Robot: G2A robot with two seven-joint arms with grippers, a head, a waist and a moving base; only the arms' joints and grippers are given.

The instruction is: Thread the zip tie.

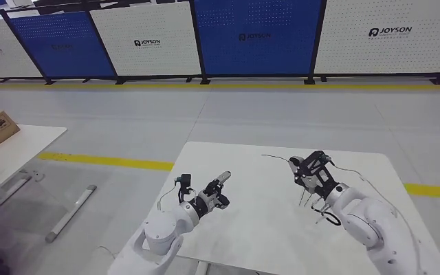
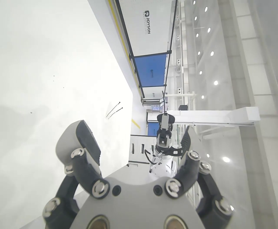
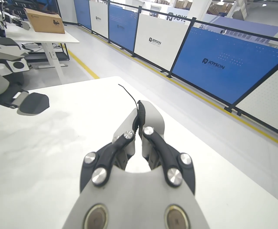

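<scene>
Zip tie (image 3: 129, 94) pinched in right hand (image 3: 139, 108), left hand (image 2: 135, 132) splayed

The table (image 1: 261, 213) looks smooth matt white, the zip tie (image 3: 129, 94) thin black plastic.

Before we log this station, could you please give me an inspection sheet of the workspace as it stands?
Surface: white table, flat and bare in the middle.
Job's things: black zip tie, pinched in the right claw with its thin tail sticking out ahead.
Clutter: two spare zip ties, side by side on the table.
Grippers: right claw shut on the zip tie, above the table; left claw open, holding nothing.
Cables: black cable loop at the right arm's wrist; pale lead at the left arm's wrist.
Surroundings: blue and white partition panels, yellow floor line, neighbouring table carrying a cardboard box.
</scene>
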